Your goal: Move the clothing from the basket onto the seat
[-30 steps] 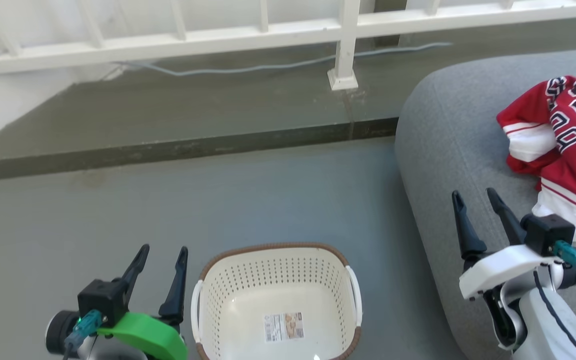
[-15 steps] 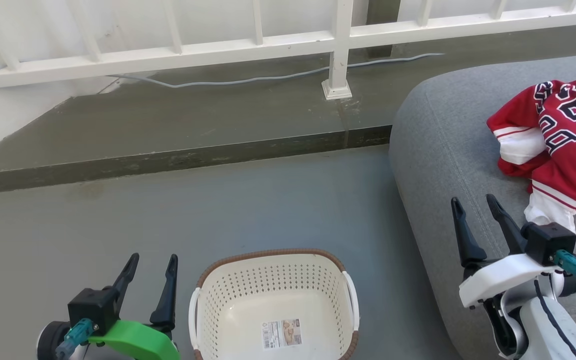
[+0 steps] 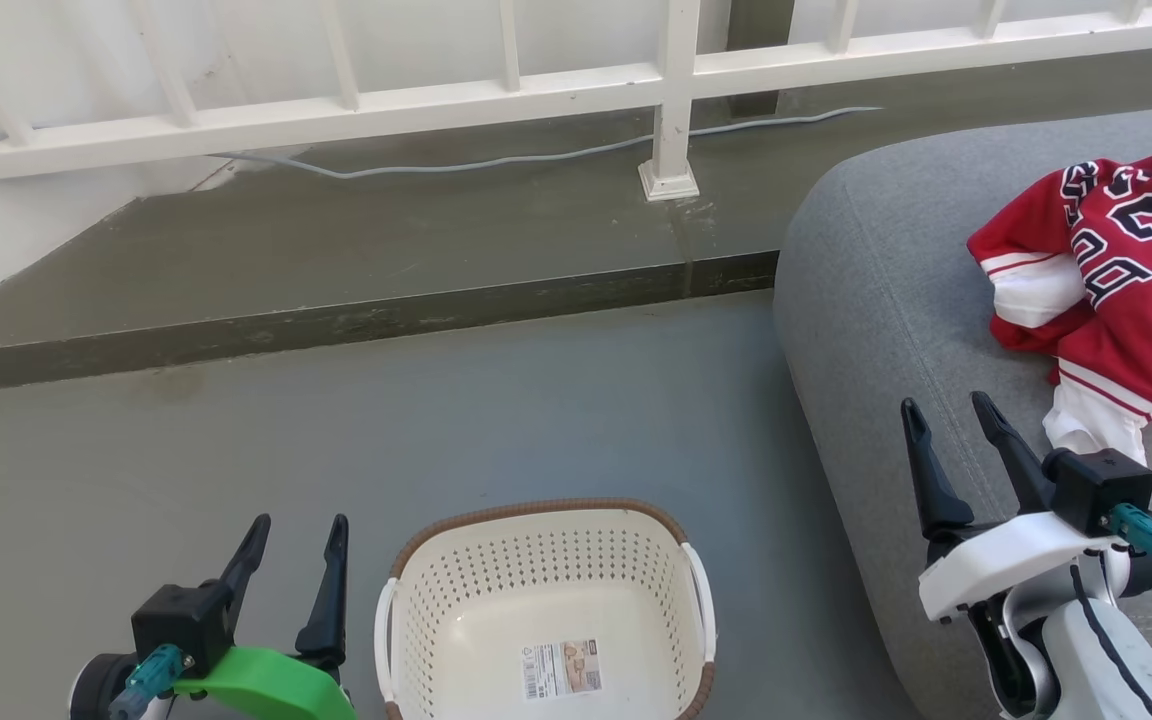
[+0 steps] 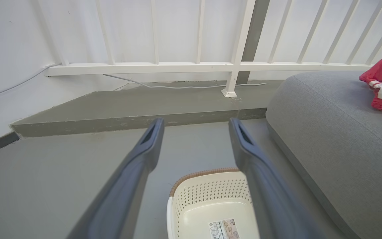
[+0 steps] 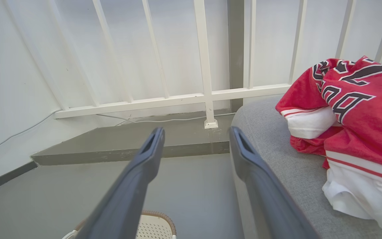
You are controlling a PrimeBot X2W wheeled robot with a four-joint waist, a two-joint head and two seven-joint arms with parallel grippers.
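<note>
**Red basketball clothing [image 3: 1126, 290] lies on the grey fabric seat [image 3: 886, 300], right of the cream plastic basket [image 3: 536, 507]**

Head view: The small rectangular basket has perforated walls, a brown woven-look rim and white side handles. It stands on the smooth grey floor [image 3: 436, 420], with a paper label [image 3: 561, 668] on its bottom. Just left of the basket is the left tool [image 3: 299, 522], its two long dark fingers apart. Right of the basket, over the near edge of the large round-cornered seat, the right tool [image 3: 944, 402] also has its fingers apart. It is near the clothing's white hem but does not touch it. Beyond the basket are a raised concrete step [image 3: 386, 240], a pale cable [image 3: 496, 160] and a white barred railing [image 3: 336, 105].

Left wrist view: The left tool's fingers are spread, and the basket's far rim and label show between them. The seat rises to the basket's right, with the clothing at its far end.

Right wrist view: The right tool's fingers are spread. A corner of the basket's rim shows at the bottom edge. To the right of it, the crumpled clothing rests on the seat: red cloth with black-and-white lettering, and white panels with red-striped trim.
</note>
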